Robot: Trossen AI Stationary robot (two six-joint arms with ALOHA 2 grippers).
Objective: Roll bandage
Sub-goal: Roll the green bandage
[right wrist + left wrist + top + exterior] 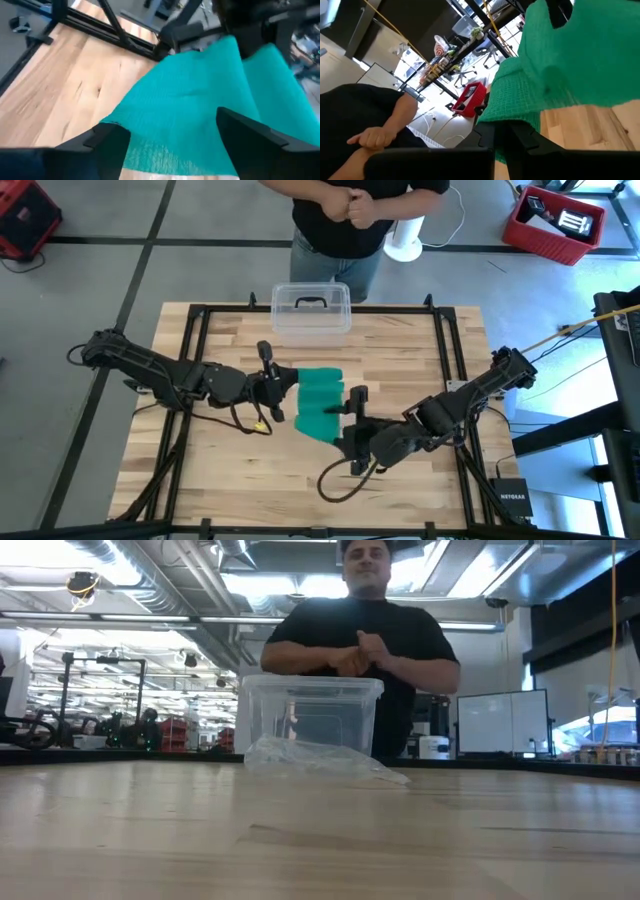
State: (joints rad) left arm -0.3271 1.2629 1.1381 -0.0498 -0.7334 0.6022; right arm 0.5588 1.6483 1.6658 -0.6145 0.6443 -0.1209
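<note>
High: bandage held up over mid surface, betw. both arms. Left end effector clamped on its edge. Right end effector spread wide at its other side.
R wrist: fingers straddle the fabric, not gripping.

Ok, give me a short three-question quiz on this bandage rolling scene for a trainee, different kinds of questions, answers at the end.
1. True or false: the left gripper is shut on the bandage.
2. Which stands at the table's far edge, near the person? A) the clear plastic box B) a metal bowl C) a cardboard carton
3. Fill in: the right gripper has its fingers ____ around the bandage's near-right edge.

Key:
1. True. In the left wrist view the green fabric runs straight into its closed fingers.
2. A.
3. Open. The right wrist view shows its fingers spread wide on either side of the fabric.
</note>
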